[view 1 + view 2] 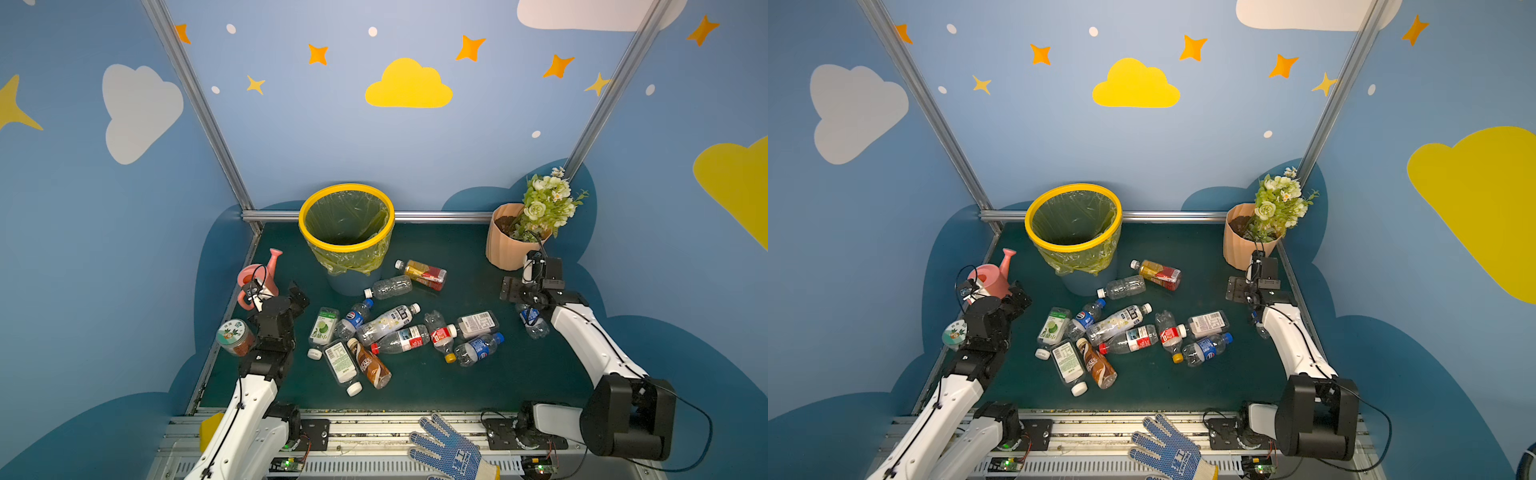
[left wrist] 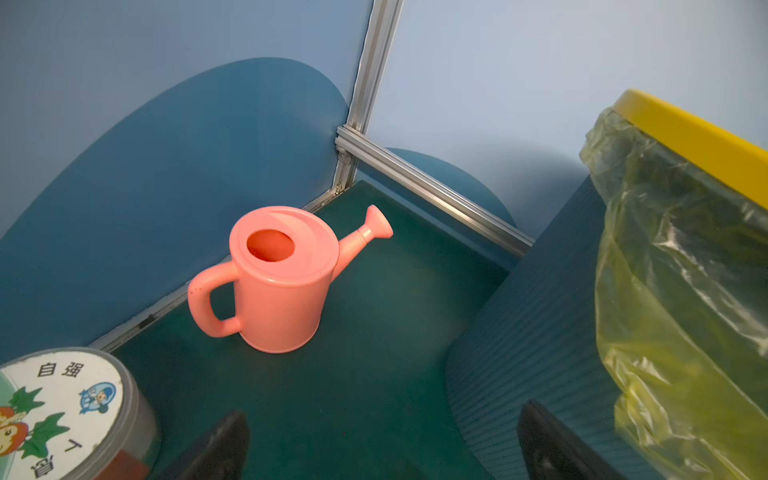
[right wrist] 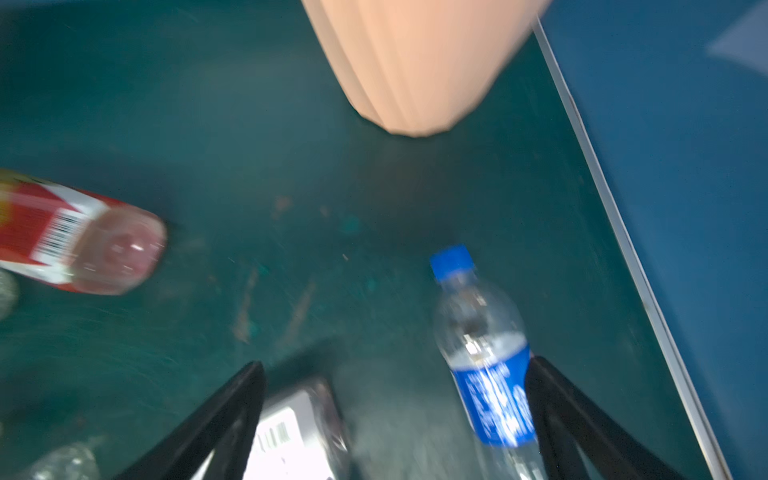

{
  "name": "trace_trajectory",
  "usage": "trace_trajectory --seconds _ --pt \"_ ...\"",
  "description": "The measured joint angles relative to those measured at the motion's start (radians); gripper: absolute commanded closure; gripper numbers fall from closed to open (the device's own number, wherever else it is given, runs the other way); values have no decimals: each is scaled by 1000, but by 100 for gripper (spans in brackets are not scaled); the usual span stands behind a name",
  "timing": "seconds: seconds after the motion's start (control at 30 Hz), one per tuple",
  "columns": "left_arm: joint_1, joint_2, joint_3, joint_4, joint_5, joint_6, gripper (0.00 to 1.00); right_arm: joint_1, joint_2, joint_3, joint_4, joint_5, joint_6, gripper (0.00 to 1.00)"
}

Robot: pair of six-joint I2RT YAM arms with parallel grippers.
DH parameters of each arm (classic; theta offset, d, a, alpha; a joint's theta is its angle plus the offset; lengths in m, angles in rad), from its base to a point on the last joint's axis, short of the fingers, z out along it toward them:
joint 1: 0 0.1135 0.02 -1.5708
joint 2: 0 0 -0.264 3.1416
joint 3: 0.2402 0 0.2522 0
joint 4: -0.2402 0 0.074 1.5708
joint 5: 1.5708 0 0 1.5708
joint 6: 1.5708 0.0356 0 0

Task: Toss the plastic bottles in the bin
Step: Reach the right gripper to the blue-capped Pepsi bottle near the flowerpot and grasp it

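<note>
Bottles (image 1: 390, 322) lie scattered before the empty bin (image 1: 347, 248). Right gripper (image 3: 395, 368), jaws wide, hangs off-centre over a blue bottle (image 3: 484, 357); closing could skid it toward the pot (image 3: 415, 62). Left gripper (image 2: 382, 436) gapes, empty.

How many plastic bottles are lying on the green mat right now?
12: two plastic bottles beside the round blue-grey, yellow-rimmed bin, nine clustered in the middle, one blue-labelled below the open right end effector. Overlaps may hide more.
</note>
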Motion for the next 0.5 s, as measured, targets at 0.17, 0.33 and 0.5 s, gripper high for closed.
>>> trace_trajectory --seconds 0.17,0.33,0.5 --pt "-10 -14 0 -34 18 -13 0 -42 29 22 -107 61 13 5" --pt "-13 14 6 -42 46 -14 0 -79 110 74 -171 80 16 5" --pt "-14 45 6 -38 68 -25 0 -100 196 80 -201 69 14 5"
